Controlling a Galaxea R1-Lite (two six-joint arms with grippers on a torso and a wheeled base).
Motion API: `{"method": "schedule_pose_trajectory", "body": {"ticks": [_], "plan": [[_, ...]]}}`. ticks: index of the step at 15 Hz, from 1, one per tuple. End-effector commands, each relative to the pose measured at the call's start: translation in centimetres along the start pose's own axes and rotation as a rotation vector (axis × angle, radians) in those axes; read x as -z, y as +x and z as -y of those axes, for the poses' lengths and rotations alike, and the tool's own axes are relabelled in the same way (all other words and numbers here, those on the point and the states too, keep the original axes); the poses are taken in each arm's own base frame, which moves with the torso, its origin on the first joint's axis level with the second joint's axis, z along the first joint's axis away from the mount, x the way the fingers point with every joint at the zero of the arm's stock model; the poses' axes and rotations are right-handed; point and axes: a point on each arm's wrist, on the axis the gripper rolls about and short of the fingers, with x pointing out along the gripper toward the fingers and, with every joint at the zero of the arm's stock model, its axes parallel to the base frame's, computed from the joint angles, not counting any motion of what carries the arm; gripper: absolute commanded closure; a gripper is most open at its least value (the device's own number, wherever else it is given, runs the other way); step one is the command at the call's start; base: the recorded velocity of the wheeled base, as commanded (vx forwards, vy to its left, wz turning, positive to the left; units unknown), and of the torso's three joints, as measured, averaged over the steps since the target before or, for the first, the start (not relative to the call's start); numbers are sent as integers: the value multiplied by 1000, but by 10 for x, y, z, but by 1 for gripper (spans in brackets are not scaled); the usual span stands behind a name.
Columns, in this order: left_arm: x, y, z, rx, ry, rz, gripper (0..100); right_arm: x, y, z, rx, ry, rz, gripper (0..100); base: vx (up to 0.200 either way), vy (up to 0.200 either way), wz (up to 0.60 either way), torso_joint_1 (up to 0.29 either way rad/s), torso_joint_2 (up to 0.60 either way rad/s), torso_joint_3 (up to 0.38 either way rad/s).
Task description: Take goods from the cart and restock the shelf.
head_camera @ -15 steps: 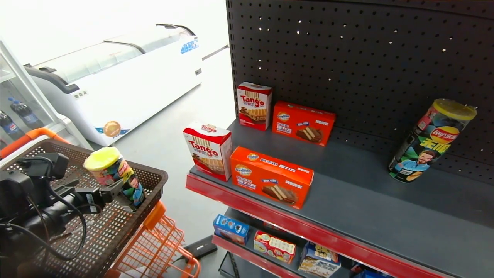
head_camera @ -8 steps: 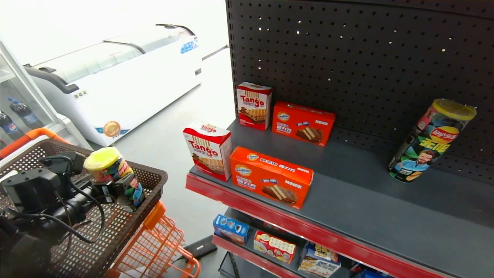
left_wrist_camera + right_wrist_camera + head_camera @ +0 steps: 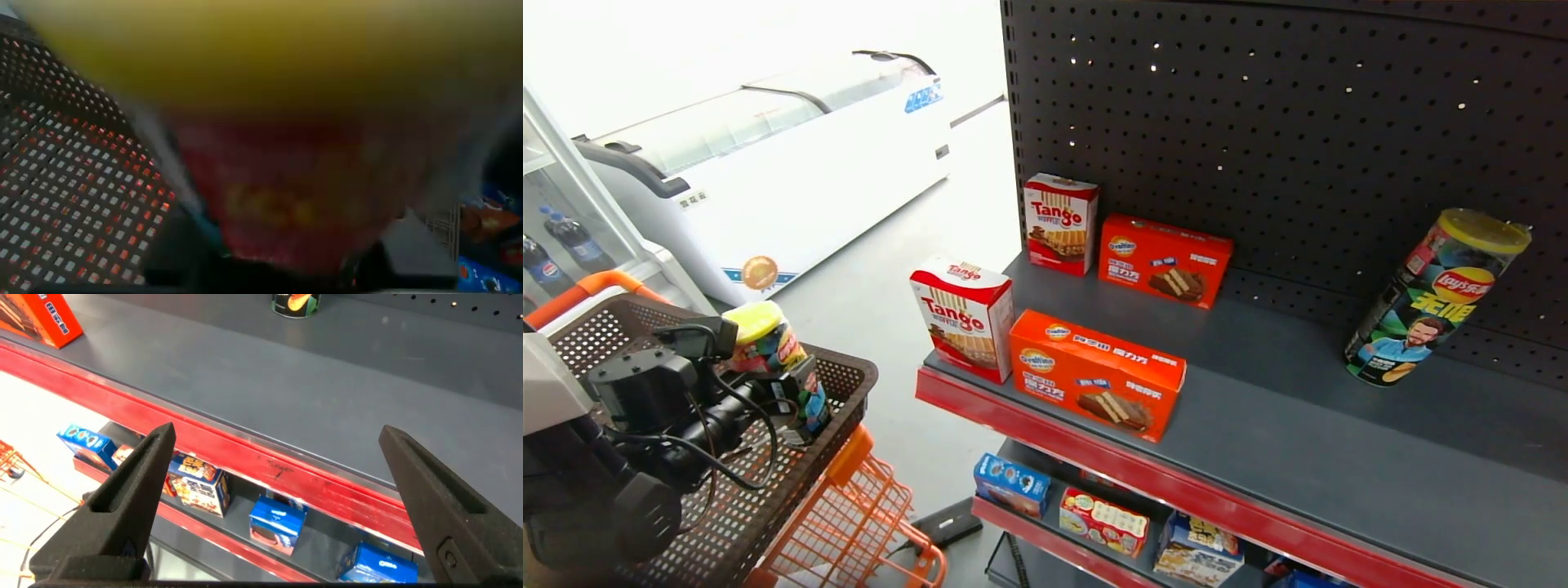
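As far as I could see from where I stood, the left gripper [image 3: 788, 382] was down in the brown perforated plastic basket [image 3: 854, 377] on top of the orange wire cart [image 3: 866, 506]. The yellow-lidded cylindrical chip can [image 3: 768, 347] was standing right between its jaws. Honestly couldn't tell whether those jaws were actually squeezing the can or just sitting either side of it.

The right gripper [image 3: 278, 434] hung with its jaws spread wide and nothing between them. Just beyond those jaws ran the dark grey metal shelf [image 3: 327, 384] with its red front strip. Farther out past them, a second dark chip can with a yellow lid [image 3: 296, 304] stood by the black pegboard back. Below the jaws, a few blue snack boxes [image 3: 276, 524] sat on the lower shelf.
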Motion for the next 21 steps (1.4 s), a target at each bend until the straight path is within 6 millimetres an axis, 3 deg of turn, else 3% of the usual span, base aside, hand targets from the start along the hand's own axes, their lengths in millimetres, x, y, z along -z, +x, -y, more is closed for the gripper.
{"method": "schedule_pose_trajectory", "body": {"ticks": [1,7,14,17,18,21], "plan": [[-1,5,-1,0,1,14,100,0,0,0,0,0,-2,0,0,0,0,0,0,0],[-15,5,2,12,-7,61,100,0,0,0,0,0,-2,0,0,0,0,0,0,0],[-89,-25,11,93,59,286,100,0,0,0,0,0,-1,0,0,0,0,0,0,0],[-124,-52,30,148,67,340,100,0,0,0,0,0,-2,0,0,0,0,0,0,0],[-128,-59,32,161,71,316,100,0,0,0,0,0,-1,0,0,0,0,0,0,0],[-131,-83,65,346,72,315,100,0,0,0,0,0,-1,0,0,0,0,0,0,0]]}}
